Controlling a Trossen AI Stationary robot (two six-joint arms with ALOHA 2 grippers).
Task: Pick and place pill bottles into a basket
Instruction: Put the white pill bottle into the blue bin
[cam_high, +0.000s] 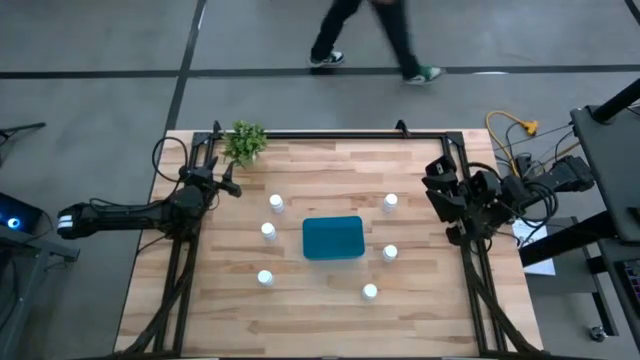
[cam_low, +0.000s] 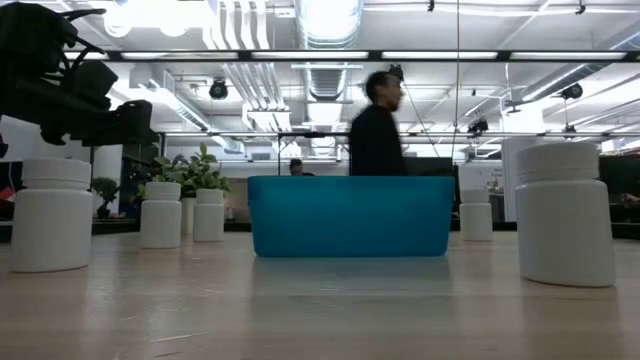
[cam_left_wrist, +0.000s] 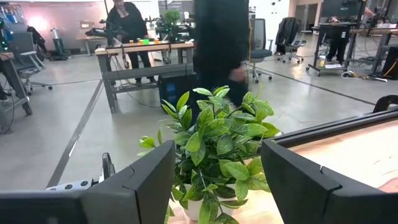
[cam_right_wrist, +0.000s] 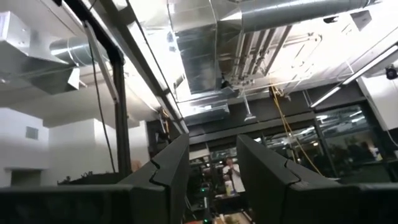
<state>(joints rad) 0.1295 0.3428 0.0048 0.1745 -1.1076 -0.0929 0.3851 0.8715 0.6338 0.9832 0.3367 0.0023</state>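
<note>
Several small white pill bottles stand upright on their bases on the wooden table around the teal basket (cam_high: 332, 238), three to its left (one (cam_high: 268, 231)) and three to its right (one (cam_high: 390, 253)). In the low view the basket (cam_low: 350, 215) sits at the centre, with bottles on either side (cam_low: 52, 215) (cam_low: 565, 213). My left gripper (cam_high: 228, 183) is open and empty at the far left, pointing at the plant. My right gripper (cam_high: 438, 186) is open and empty at the table's right edge. In its wrist view (cam_right_wrist: 212, 168) it points up at the ceiling.
A small green plant (cam_high: 245, 142) stands at the table's far left corner, just beyond my left gripper's fingers (cam_left_wrist: 217, 180). A black frame (cam_high: 330, 133) runs along the far and side edges. A person (cam_high: 375, 35) walks past beyond the far edge.
</note>
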